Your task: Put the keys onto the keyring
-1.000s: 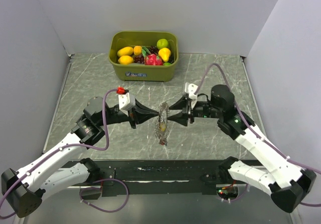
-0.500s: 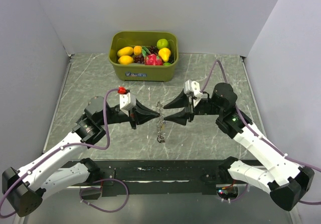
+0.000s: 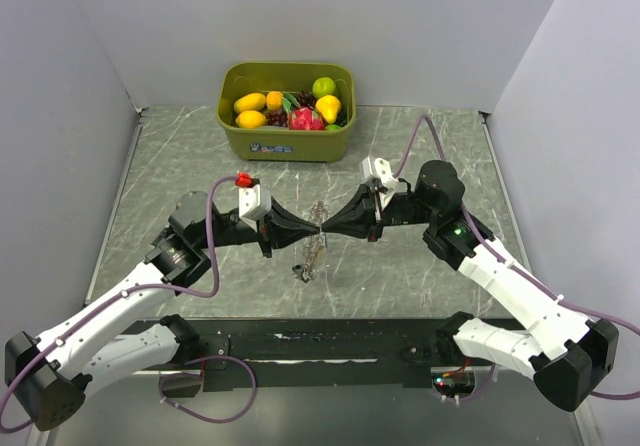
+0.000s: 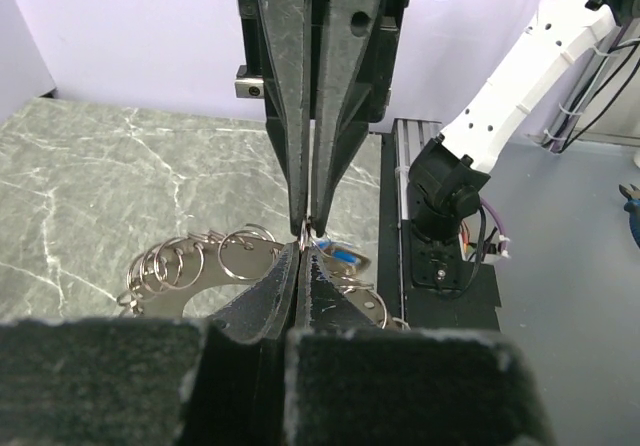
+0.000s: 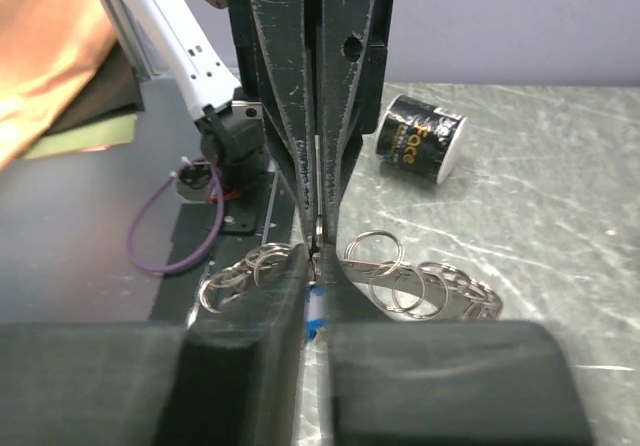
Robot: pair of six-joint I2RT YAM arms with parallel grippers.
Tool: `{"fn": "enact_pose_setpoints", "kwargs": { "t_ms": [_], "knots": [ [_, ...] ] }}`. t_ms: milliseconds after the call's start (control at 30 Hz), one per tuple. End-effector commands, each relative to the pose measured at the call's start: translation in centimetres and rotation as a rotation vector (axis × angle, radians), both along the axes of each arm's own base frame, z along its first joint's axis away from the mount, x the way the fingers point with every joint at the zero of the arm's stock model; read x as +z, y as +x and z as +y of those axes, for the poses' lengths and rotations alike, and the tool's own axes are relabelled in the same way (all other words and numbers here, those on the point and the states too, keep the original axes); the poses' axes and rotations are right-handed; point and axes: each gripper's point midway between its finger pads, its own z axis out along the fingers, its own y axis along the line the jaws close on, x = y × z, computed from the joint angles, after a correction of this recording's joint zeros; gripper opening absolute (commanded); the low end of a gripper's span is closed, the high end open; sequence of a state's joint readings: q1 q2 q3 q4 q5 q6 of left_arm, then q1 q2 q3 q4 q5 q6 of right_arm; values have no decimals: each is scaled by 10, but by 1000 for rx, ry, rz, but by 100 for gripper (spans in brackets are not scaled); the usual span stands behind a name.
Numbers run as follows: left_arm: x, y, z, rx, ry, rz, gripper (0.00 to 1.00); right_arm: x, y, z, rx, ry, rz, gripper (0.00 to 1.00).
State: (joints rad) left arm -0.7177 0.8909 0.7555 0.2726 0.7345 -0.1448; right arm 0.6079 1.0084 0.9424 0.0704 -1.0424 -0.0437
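Observe the two arms meeting tip to tip over the middle of the tabletop, about midway between its left and right edges and somewhat nearer the near edge than the far one.

1. Left gripper: the jaws are pressed fully together. In the left wrist view a thin piece of ring wire sits pinched at their tips. Treat this gripper as clamped on the keyring.

2. Right gripper: it faces the left gripper head-on, and its jaws are drawn together with almost no gap. Its tips bear on the same stretch of ring wire, so it also grips the keyring. The two sets of tips touch or nearly touch; you cannot tell which.

3. Keyring: it is a chain of linked silvery rings. One link is raised at the pinch point, and the others fan out below on both sides and hang in the air above the marbled tabletop.

4. Keys: one blue-headed key shows among the rings, just beside the pinch point. You cannot tell whether it is threaded on a ring or only lies against them. No other key can be made out.

5. Surroundings: a green bin of toy fruit stands at the middle of the far edge, well apart from the grippers. In the right wrist view a small dark can lies on its side on the tabletop beyond the rings.
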Motion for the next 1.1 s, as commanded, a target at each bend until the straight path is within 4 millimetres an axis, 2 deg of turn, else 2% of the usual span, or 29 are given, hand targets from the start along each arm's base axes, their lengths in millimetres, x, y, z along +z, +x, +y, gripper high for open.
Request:
{"fn": "enact_pose_setpoints", "kwargs": {
  "t_ms": [0, 233, 300, 367, 400, 433, 467, 500, 533, 633, 733, 833, 867, 933, 967, 1067],
  "knots": [
    [27, -6, -1, -27, -67, -75, 1, 11, -5, 1, 45, 25, -39, 0],
    [28, -5, 0, -24, -42, -71, 1, 8, -1, 0, 26, -1, -45, 0],
    [27, -5, 1, -16, -17, -66, 4, 5, 1, -1, 7, -23, -45, 0],
    [17, -1, 3, 4, 31, -46, 15, 7, 3, -2, 0, -32, -62, 0],
    [22, 0, 4, 16, 36, -54, 19, 3, 4, -3, -7, -54, -43, 0],
    [19, 2, 5, 28, 54, -46, 30, 2, 4, -3, -8, -62, -43, 0],
    [12, 3, 7, 40, 88, -21, 35, 4, 5, -4, -12, -67, -61, 0],
    [16, 6, 9, 64, 100, -16, 38, -3, 5, -4, -11, -92, -38, 0],
    [13, 8, 9, 71, 123, -7, 46, -1, 6, -5, -13, -98, -44, 0],
    [9, 12, 11, 80, 194, -7, 59, -10, 8, -7, -19, -139, -32, 0],
    [3, 14, 10, 66, 260, 9, 65, -17, 9, -7, -20, -173, -25, 0],
    [-6, 15, 6, 27, 334, 38, 61, -22, 11, -8, -22, -194, -24, 0],
    [1, 16, 4, 14, 338, 21, 60, -24, 13, -8, -22, -202, -24, 0],
    [-11, 14, 1, -26, 394, 69, 56, -25, 14, -8, -26, -212, -23, 0],
    [-8, 15, 1, -31, 399, 59, 56, -28, 15, -8, -27, -220, -18, 0],
    [-13, 17, -2, -50, 427, 75, 52, -30, 15, -7, -24, -223, -11, 0]
  ]
}}
